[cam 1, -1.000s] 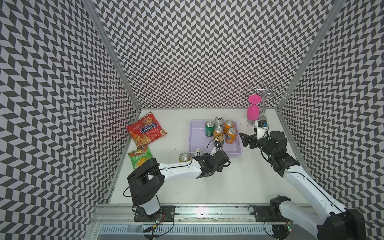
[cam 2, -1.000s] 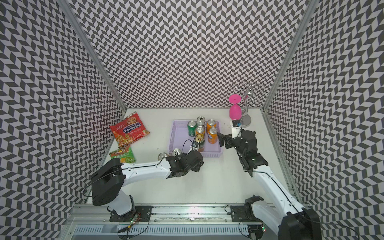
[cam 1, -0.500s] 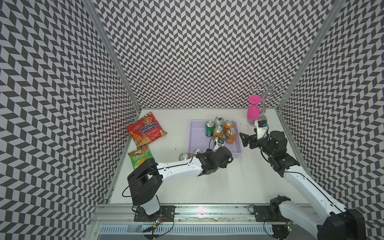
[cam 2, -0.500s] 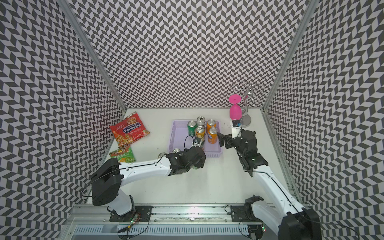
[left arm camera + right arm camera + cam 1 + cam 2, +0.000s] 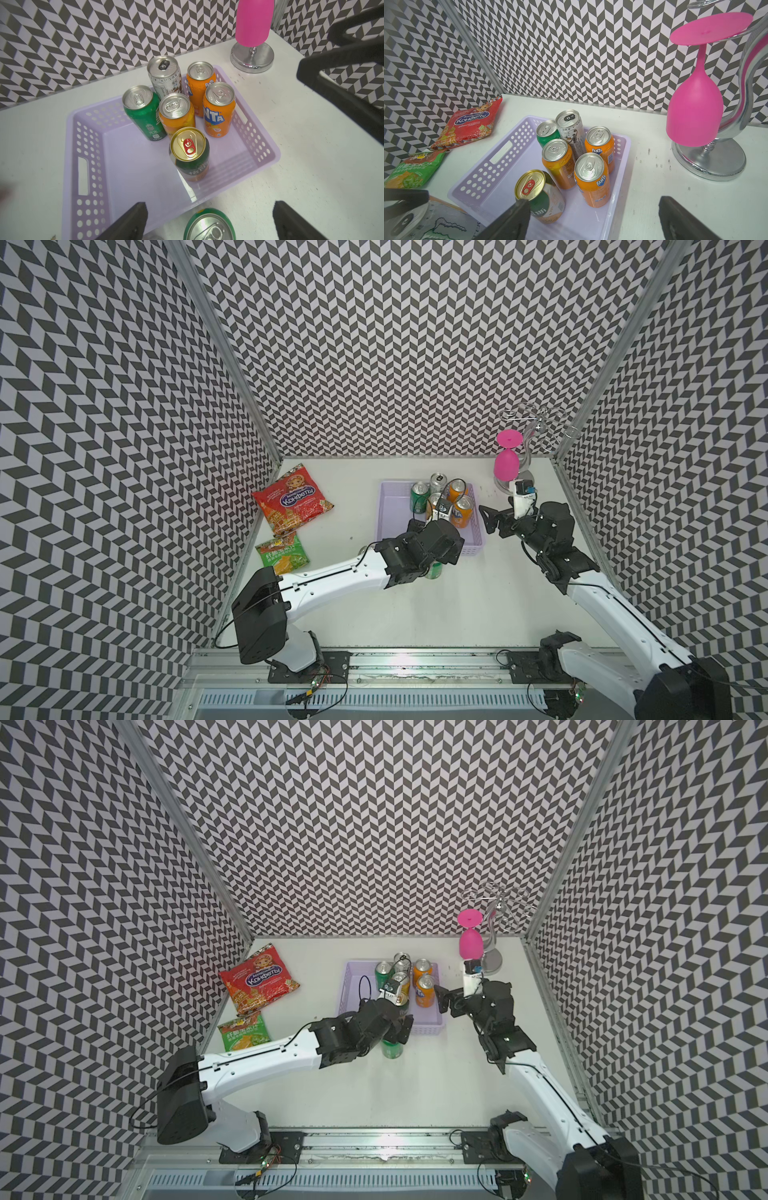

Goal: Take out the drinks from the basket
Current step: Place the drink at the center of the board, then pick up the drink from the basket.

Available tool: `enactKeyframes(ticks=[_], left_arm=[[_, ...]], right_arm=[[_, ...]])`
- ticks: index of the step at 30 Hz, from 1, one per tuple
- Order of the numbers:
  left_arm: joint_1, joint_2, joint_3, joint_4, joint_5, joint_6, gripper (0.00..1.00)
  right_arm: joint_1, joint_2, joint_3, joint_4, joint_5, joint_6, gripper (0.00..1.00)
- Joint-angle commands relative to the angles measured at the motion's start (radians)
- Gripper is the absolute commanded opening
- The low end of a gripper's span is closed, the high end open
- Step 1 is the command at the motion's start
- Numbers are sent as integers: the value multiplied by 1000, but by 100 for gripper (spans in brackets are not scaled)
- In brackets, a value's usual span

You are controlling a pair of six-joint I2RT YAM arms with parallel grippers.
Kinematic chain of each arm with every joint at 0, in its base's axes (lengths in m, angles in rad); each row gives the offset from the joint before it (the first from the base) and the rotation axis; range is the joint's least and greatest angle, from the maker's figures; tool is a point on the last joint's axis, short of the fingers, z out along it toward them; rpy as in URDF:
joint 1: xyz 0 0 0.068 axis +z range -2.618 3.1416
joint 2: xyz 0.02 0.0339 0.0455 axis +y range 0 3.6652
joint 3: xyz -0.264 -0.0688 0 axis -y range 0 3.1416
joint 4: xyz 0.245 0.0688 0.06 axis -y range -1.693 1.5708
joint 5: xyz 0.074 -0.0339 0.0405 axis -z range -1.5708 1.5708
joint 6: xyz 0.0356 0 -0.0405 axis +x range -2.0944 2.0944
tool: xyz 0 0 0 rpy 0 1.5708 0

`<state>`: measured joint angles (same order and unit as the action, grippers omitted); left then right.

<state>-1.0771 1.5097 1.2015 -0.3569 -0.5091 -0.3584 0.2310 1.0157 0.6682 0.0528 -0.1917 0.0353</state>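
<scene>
On the white bench [image 5: 478, 605], six cans [image 5: 218, 108] sit in the lavender basket [image 5: 83, 145], a green can [image 5: 392, 1048] outside; both jaws gape.

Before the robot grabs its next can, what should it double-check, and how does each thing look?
1. Left fingers open and off the green can: ok.
2. Green can upright on the table, outside the basket: ok.
3. Basket emptied: not ok, six cans inside.
4. Green-and-gold can upright and reachable: ok.
5. Right fingers open and empty: ok.
6. Room for both sets of fingers over the basket: cannot tell.
</scene>
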Motion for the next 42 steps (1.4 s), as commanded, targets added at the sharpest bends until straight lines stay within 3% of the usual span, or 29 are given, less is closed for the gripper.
enactKeyframes(ticks=[1, 6, 13, 20, 26, 34, 42], left_arm=[[20, -33, 27, -36, -29, 85, 99], [71, -73, 24, -41, -7, 149, 99], [207, -163, -8, -50, 108, 241, 99], [441, -280, -114, 15, 364, 276, 99], [557, -328, -122, -39, 465, 334, 99], [655, -379, -220, -12, 582, 378, 99], [694, -360, -283, 33, 634, 367, 99]], right_arm=[[-7, -11, 1, 42, -6, 8, 100], [-6, -9, -1, 43, -14, 4, 100], [-6, 8, -2, 57, -65, -7, 100], [-6, 24, 2, 68, -100, 5, 100], [-4, 51, 26, 47, -120, 14, 100], [46, 101, 135, -67, -119, 36, 100], [188, 177, 280, -220, -43, 100, 99]])
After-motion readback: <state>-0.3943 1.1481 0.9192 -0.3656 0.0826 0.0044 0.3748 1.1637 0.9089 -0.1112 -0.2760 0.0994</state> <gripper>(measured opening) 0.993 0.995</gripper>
